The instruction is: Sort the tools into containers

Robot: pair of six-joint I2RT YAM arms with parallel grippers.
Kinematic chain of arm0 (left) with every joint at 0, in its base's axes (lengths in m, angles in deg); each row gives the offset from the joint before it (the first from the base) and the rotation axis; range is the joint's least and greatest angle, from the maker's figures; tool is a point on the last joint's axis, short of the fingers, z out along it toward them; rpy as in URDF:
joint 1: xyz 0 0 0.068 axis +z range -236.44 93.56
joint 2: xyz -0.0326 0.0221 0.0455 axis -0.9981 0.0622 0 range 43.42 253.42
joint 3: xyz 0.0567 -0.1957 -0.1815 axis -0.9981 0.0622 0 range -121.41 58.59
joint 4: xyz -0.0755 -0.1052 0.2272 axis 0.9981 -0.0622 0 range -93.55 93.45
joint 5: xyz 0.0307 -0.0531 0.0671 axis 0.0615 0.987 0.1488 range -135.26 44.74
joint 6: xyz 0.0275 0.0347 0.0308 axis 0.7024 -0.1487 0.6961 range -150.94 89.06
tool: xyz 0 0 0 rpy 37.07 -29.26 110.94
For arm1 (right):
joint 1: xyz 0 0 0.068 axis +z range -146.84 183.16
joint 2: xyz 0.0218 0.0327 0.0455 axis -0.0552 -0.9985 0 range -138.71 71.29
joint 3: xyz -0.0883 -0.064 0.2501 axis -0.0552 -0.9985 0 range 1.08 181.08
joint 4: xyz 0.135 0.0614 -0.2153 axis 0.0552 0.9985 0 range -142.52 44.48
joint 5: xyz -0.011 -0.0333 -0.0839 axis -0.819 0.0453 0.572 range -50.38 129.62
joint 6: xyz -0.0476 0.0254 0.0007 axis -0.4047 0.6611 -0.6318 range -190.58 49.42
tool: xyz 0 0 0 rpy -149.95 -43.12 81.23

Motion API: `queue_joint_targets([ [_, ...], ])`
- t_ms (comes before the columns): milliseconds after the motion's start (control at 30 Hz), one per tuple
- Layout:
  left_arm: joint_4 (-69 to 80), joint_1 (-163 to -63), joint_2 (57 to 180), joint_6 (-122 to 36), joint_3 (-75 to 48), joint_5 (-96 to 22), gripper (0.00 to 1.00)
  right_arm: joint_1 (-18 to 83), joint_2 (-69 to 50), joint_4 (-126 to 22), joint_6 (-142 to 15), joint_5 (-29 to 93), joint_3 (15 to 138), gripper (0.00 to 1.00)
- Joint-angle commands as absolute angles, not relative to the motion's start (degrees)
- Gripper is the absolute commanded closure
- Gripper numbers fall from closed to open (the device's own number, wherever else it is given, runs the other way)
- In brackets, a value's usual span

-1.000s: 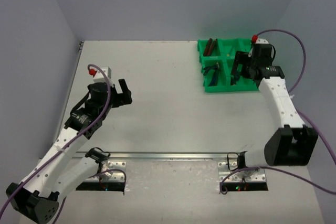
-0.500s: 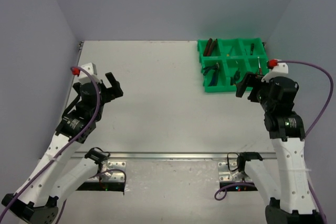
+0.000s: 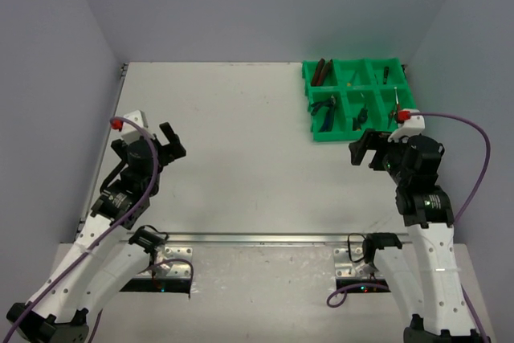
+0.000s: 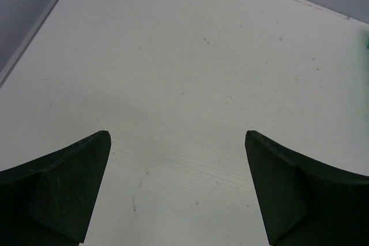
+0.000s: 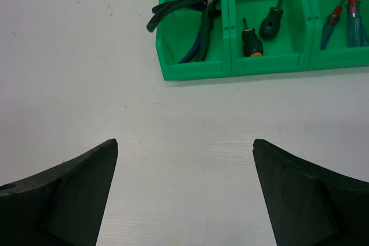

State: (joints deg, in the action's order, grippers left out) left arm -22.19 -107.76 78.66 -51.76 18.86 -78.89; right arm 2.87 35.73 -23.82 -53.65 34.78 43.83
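Right hand point(image 5: 184, 142) spread wide, empty, over the tabletop point(image 5: 81, 67), near the green tray point(image 5: 199, 72). The tray's near compartments hold pliers point(image 5: 200, 30), two stubby screwdrivers point(image 5: 252, 41) and thin screwdrivers point(image 5: 353, 18). Left hand point(image 4: 177, 133), likewise spread and empty, hovers well apart.

A: Surroundings?
B: White matte table point(image 3: 241, 134) fills most of the top view. Plain pale grey-lilac walls on three sides: back wall point(image 3: 257, 6), left wall point(image 3: 48, 118), right wall point(image 3: 482, 78).
A: How do they meet the table?
B: Back and left walls run right along its edges. A thin grey strip point(image 3: 116, 94) follows the left edge.
A: Near edge?
B: Aluminium rail point(image 3: 257, 238) across it. Nearer than that, a scuffed, mottled light surface point(image 3: 265, 287).
A: Light?
B: Even and diffuse, soft shadows only.
A: Tabletop condition?
B: Left wrist view shows a few small dark specks and faint marks.
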Motion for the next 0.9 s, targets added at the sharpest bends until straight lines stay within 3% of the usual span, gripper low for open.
queue_joint_targets([
  [0,-19.1,-107.5,77.7,-50.8,18.3,-78.5,0.00,2.7,35.3,-26.5,-52.8,33.6,43.3,0.01],
  [867,-18.1,-107.5,77.6,-50.1,18.9,-76.0,0.00,2.7,34.2,-27.2,-52.3,33.3,42.6,0.01],
])
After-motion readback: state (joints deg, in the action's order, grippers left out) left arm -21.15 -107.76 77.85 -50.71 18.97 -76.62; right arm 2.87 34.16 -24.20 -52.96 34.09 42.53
